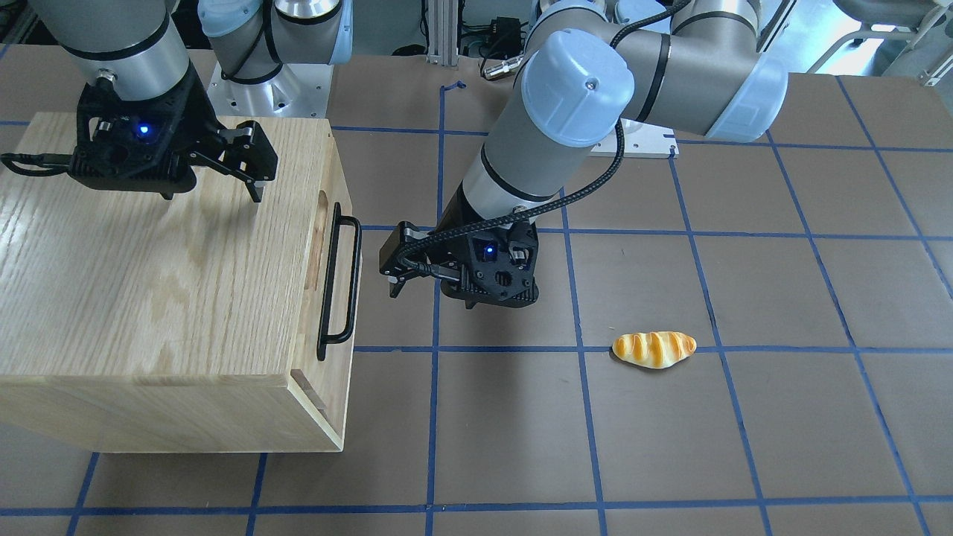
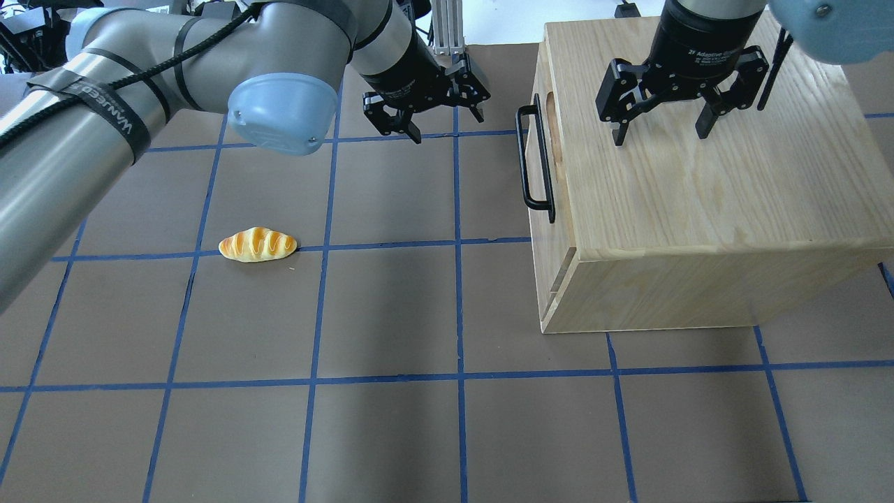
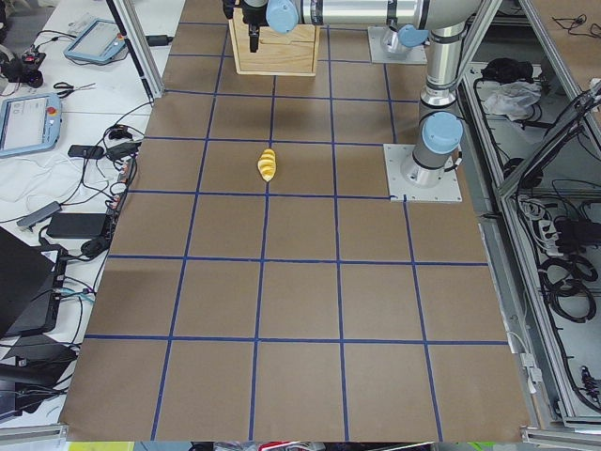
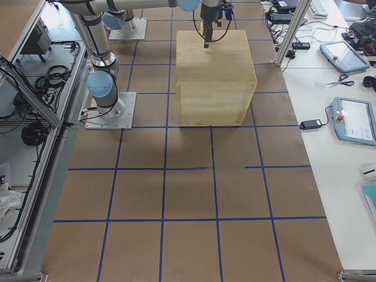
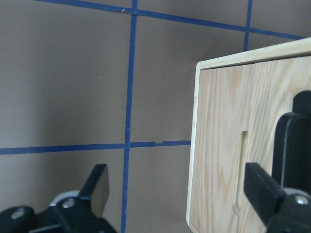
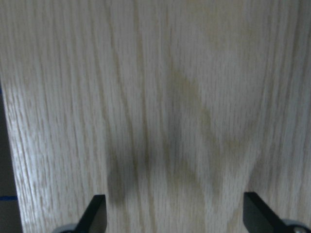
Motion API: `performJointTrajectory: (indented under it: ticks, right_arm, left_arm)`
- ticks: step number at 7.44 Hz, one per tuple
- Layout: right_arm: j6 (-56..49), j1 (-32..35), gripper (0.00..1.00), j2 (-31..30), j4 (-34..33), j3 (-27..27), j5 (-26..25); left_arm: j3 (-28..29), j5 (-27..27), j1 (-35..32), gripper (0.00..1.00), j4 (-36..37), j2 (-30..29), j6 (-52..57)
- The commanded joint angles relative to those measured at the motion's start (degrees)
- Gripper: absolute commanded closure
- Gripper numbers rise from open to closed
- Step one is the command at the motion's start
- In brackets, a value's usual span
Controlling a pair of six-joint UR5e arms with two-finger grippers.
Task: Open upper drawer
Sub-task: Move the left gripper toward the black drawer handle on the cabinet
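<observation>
Left pincer (image 2: 447,126): fingers spread apart, nothing between them; in the overhead view it hangs above the worktop (image 2: 391,314) at 9 o'clock of the handle (image 2: 522,157), near it but with a clear gap
Right pincer (image 2: 660,133): fingers wide apart, tips pointing down over the top of the cabinet (image 2: 698,195), gripping nothing; whether the tips touch the wood cannot be told
Upper drawer (image 1: 339,283): light-wood front panel on the cabinet face that looks toward 9 o'clock in the overhead view; the panel appears flush with the cabinet body, so the drawer is not yet pulled out
Handle: long black bar standing off the drawer front and running along its length, with neither pincer on it
Cabinet: oak-grain box at about 2 o'clock on the worktop in the overhead view
Bread roll (image 2: 258,244): golden striped roll lying on the worktop toward 9 o'clock, well apart from the cabinet and both pincers
Worktop: brown surface marked into squares by blue tape lines
</observation>
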Motion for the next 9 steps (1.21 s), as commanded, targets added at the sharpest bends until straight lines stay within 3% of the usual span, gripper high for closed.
performJointTrajectory:
  ticks: [1, 3, 9]
  right_arm:
    - [-0.1, 0.0, 0.00, 0.0, 0.0, 0.0, 0.0]
    - [0.0, 0.0, 0.00, 0.0, 0.0, 0.0, 0.0]
    - [0.0, 0.0, 0.00, 0.0, 0.0, 0.0, 0.0]
  left_arm:
    - [-1.0, -1.9, -0.9, 0.00, 3.3, -0.5, -2.2]
    - [-1.1, -4.4, -1.8, 0.00, 3.5, -1.3, -2.5]
    - [-1.9, -4.5, -3.5, 0.00, 4.1, -2.2, -2.0]
